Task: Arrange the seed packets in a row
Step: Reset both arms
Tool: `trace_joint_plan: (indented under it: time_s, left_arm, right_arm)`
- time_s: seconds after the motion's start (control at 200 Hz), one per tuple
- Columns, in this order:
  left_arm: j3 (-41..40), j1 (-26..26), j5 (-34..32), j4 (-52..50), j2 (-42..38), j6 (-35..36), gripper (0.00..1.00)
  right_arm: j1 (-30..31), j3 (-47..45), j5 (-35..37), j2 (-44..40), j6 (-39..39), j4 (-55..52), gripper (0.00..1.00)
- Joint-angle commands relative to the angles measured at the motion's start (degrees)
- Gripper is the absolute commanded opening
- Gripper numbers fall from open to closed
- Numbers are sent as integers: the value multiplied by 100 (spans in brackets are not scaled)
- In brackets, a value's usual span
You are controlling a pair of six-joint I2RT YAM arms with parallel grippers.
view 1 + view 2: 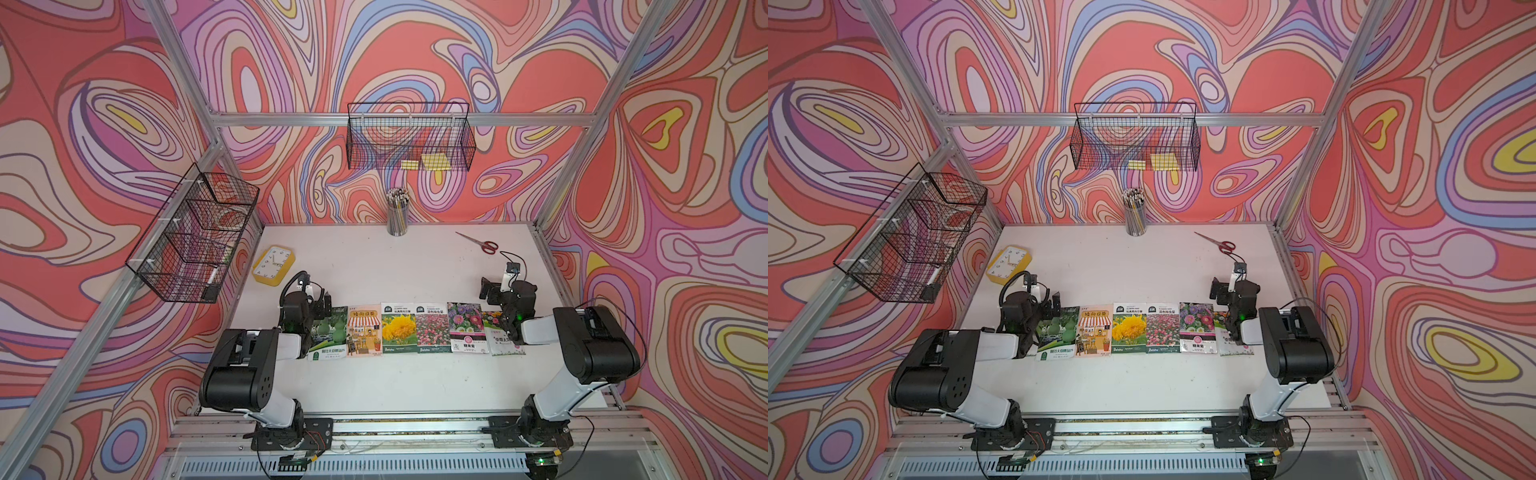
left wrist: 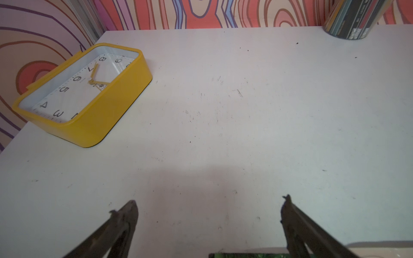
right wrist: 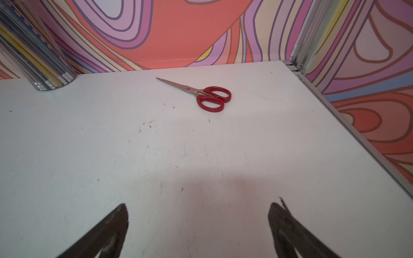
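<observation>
**A:** Both arms are poised over the worktop (image 1: 395,266), and look at the seed packets (image 1: 399,330). Six show in both top views, edge to edge in a line running side to side, each with its long axis pointing away from the robot.

**B:** The left hand (image 2: 210,202) is spread wide with nothing between its fingers. The right hand (image 3: 199,206) is the same, apart and empty.

**A:** Where's the left one sitting?

**B:** Over the far edge of the gourd packet (image 1: 334,332), at the left end of the line. Its wrist view catches only a sliver of green. The rest is bare worktop, with the clock (image 2: 82,93) off beyond. So that packet lies back toward the robot's base from the fingertips, not ahead of them.

**A:** And the other end?

**B:** The end packet (image 1: 503,347) lies partly under the right arm. By my eye it's a touch crooked and set slightly nearer the robot than its neighbour. The right wrist view shows no packet at all, just worktop and the scissors (image 3: 201,93) far off.

**A:** So if anything wants squaring, that's the one?

**B:** I'd say so, and the right arm is plainly nearer. That hand would need to draw back toward the base before coming down. I can't tell whether the arms hide another packet.
</observation>
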Motion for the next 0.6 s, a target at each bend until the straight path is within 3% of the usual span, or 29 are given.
trace_joint_plan:
  time_s: [0.0, 0.441, 0.596]
  left_arm:
    - [48, 5, -73, 398, 7, 122, 99]
    - [-116, -266, -698, 777, 23, 229, 99]
    - [-53, -210, -545, 649, 31, 203, 99]
  right_arm:
    - [19, -39, -72, 56, -112, 358, 98]
    - [22, -85, -42, 46, -80, 445, 98]
    - [23, -85, -46, 50, -86, 436, 98]
